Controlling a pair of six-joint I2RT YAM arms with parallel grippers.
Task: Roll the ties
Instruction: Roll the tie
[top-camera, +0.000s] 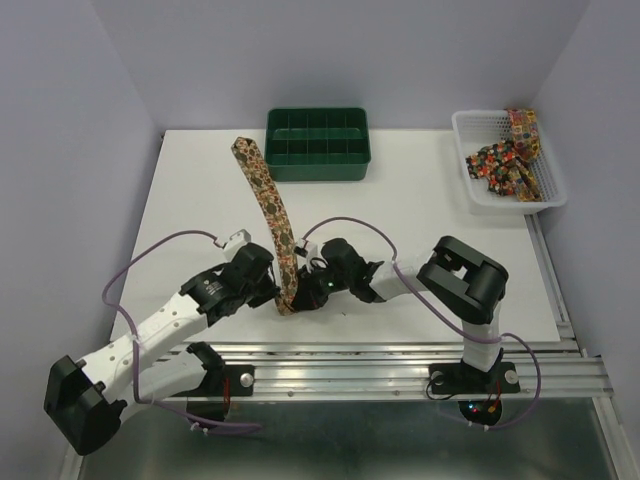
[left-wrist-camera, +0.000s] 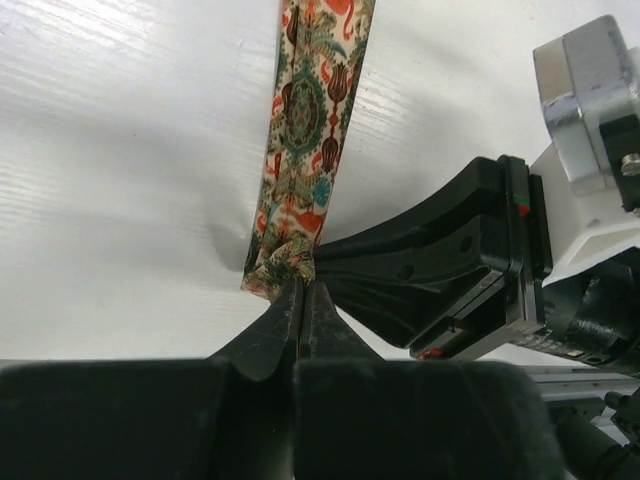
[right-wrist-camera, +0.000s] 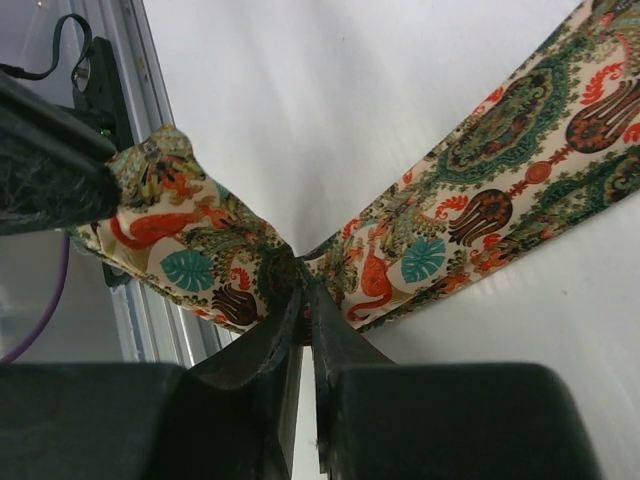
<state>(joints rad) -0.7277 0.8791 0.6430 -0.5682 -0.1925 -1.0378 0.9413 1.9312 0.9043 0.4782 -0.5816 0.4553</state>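
The left end effector is pressed together on the bunched near end of the tie. The right end effector pinches the same fabric just beside it. This looks like the start of the first roll. The next move probably means turning that end over onto the strip lying along the table toward the green tray. Any turn already made is hidden between the fingers. The spare ties in the white basket are too tangled to count.

Green tray at the white worktop's far edge, middle; white basket at the far right corner, well apart from the tray
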